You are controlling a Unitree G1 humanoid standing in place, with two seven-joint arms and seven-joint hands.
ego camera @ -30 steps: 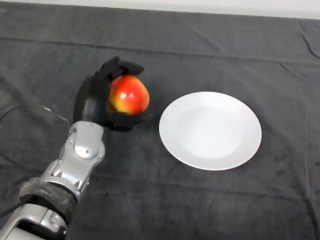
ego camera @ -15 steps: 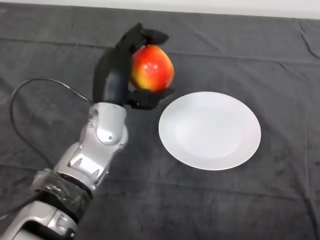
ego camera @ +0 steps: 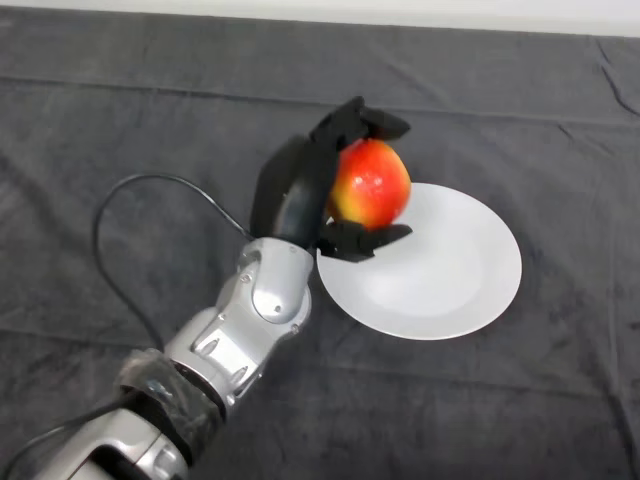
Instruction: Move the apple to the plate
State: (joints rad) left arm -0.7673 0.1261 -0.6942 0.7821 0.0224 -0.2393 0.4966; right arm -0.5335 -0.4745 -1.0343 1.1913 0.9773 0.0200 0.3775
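Note:
A red and yellow apple is held in my left hand, whose black fingers curl over its top and whose thumb sits under it. The hand carries the apple in the air over the left part of the white round plate. The plate lies on the dark cloth at centre right. My silver-grey arm runs down to the lower left.
The dark cloth covers the whole table, with a few creases. A pale strip runs along the far edge at the top of the view.
My left hand has carried the apple to the right, from left of the plate to over the plate's left part.

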